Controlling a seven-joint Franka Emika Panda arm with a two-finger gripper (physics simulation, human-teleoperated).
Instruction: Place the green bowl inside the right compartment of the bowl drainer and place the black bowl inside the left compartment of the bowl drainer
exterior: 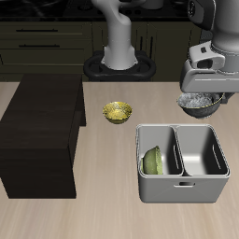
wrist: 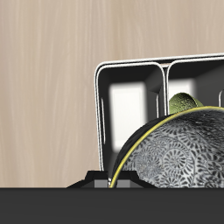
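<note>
Gripper [exterior: 203, 96] holds black bowl [exterior: 199, 103] — silvery, dark-speckled, shiny.

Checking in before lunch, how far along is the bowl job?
Done: the green bowl leans on edge in one compartment of the drainer. In hand: the black bowl, held above the table behind the drainer. Left: set it in the empty compartment.

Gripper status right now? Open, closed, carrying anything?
Gripper: closed on the black bowl, held in the air behind the bowl drainer.
</note>
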